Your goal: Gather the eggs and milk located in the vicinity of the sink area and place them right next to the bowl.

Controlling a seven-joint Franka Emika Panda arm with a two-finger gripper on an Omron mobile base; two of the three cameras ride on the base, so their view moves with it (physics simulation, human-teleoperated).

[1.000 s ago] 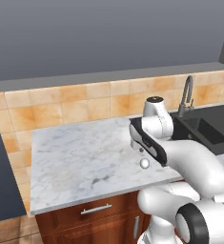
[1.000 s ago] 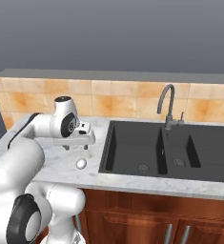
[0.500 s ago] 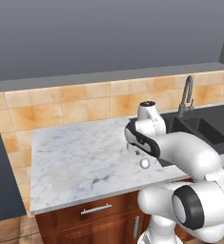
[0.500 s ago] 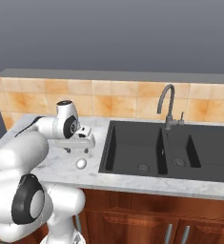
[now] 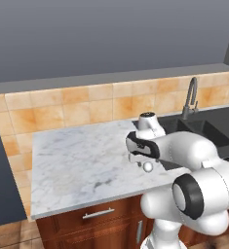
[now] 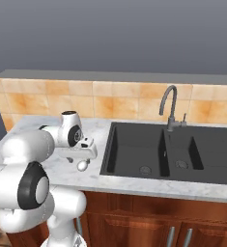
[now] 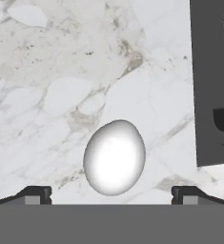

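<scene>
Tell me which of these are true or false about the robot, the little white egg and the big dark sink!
1. The small white oval egg lies on the grey-veined marble counter. True.
2. The two-finger gripper is squeezing the egg. False: its jaws stand wide open, one dark tip on each side, not touching it.
3. The egg is inside the dark rectangular sink. False: it sits on the counter beside the sink.
4. A curved grey metal faucet stands behind the sink. True.
5. The wall behind the counter is covered in blue tiles. False: the tiles are orange-tan.
</scene>
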